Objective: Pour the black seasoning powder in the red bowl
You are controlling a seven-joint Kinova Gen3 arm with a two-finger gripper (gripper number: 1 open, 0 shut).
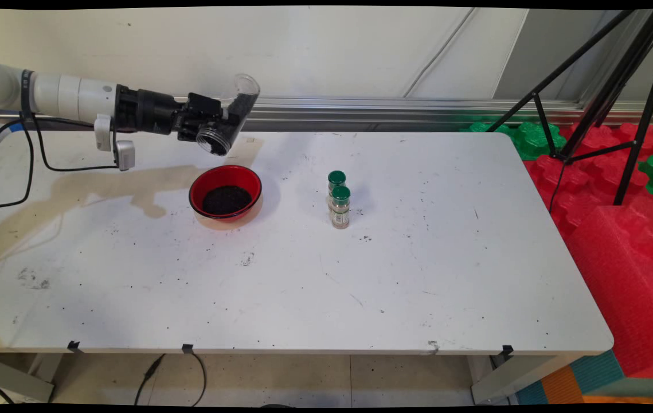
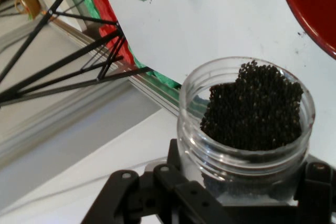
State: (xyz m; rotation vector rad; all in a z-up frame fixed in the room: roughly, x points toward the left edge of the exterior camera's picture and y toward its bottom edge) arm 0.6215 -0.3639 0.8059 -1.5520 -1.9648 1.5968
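- My black, matt-looking plastic gripper point(image 1: 211, 123) holds a clear, glossy plastic jar point(image 1: 229, 117) of matt black granules point(image 2: 252, 111).
- The glossy red bowl point(image 1: 225, 193) looks smooth.
- The white table point(image 1: 303, 275) is matt, scuffed and stained.

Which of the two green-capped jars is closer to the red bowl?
The rear jar, standing behind the front jar, nearer the wall; the bowl lies to their left.

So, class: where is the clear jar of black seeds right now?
In the main view the clear jar sits tilted in the gripper at upper left, above the red bowl, left of two green-capped bottles.
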